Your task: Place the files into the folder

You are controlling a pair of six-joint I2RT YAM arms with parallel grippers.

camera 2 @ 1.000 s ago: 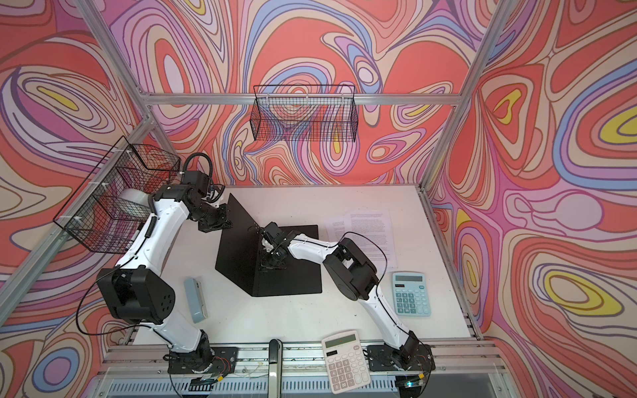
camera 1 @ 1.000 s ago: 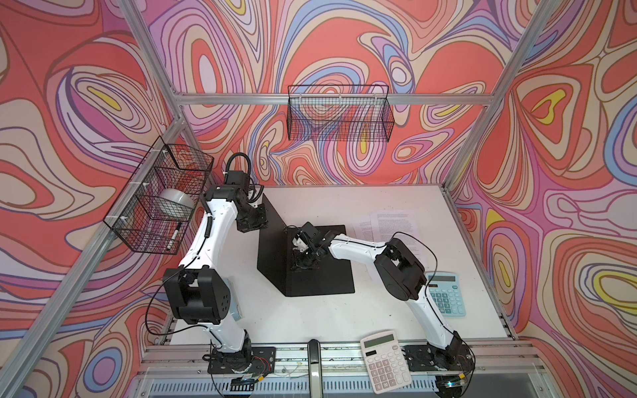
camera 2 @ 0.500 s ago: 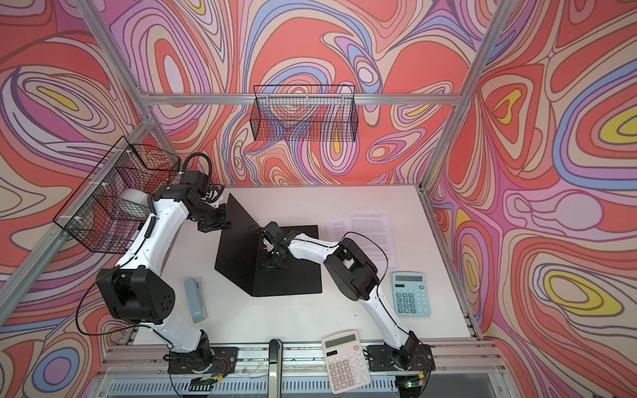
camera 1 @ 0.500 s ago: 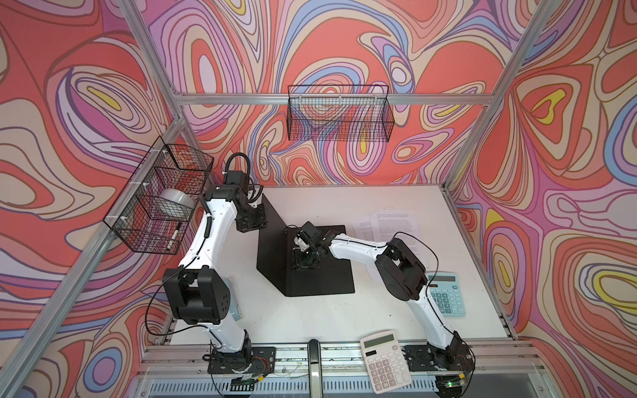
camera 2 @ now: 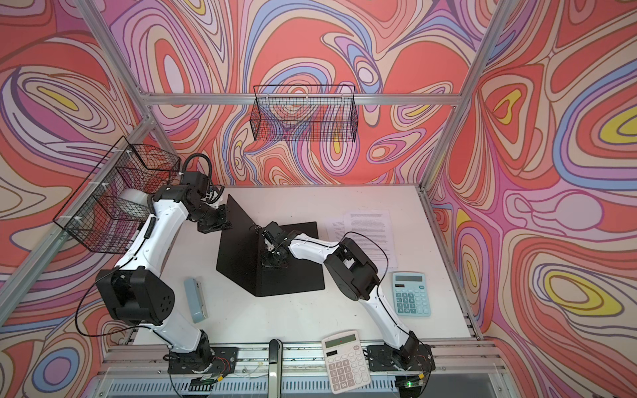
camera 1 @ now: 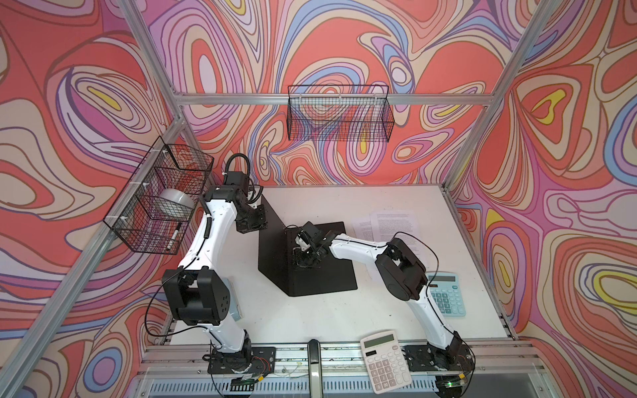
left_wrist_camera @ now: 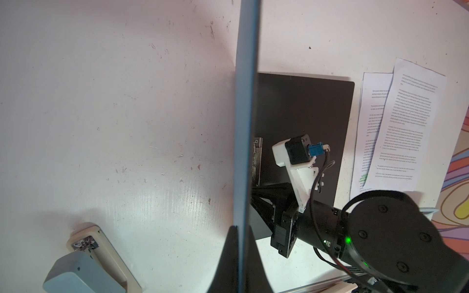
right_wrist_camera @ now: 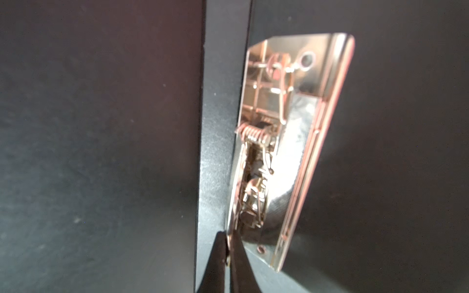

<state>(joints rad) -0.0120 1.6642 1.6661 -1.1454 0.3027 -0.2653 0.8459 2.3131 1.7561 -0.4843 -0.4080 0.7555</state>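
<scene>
The folder (camera 1: 327, 275) (camera 2: 296, 275) lies open mid-table, black inside showing. My left gripper (camera 1: 256, 225) (left_wrist_camera: 239, 228) is shut on its cover (left_wrist_camera: 247, 114), holding it upright with the blue outer edge showing. My right gripper (camera 1: 305, 258) (right_wrist_camera: 229, 236) reaches across to the spine. It is shut on the thin edge of the metal clip (right_wrist_camera: 279, 152). The files (camera 1: 393, 227) (camera 2: 368, 231) (left_wrist_camera: 401, 126), white printed sheets, lie overlapping on the table right of the folder, partly under my right arm.
A teal calculator (camera 1: 444, 296) (camera 2: 412, 293) lies at the right edge. A white calculator (camera 1: 384, 361) sits on the front rail. A grey-blue stapler (camera 2: 195, 299) (left_wrist_camera: 83, 266) lies left of the folder. Wire baskets hang on the left wall (camera 1: 162, 200) and back wall (camera 1: 339, 117).
My right gripper's jaws have closed onto the metal clip's edge. Both arms and the raised cover stay where they were.
</scene>
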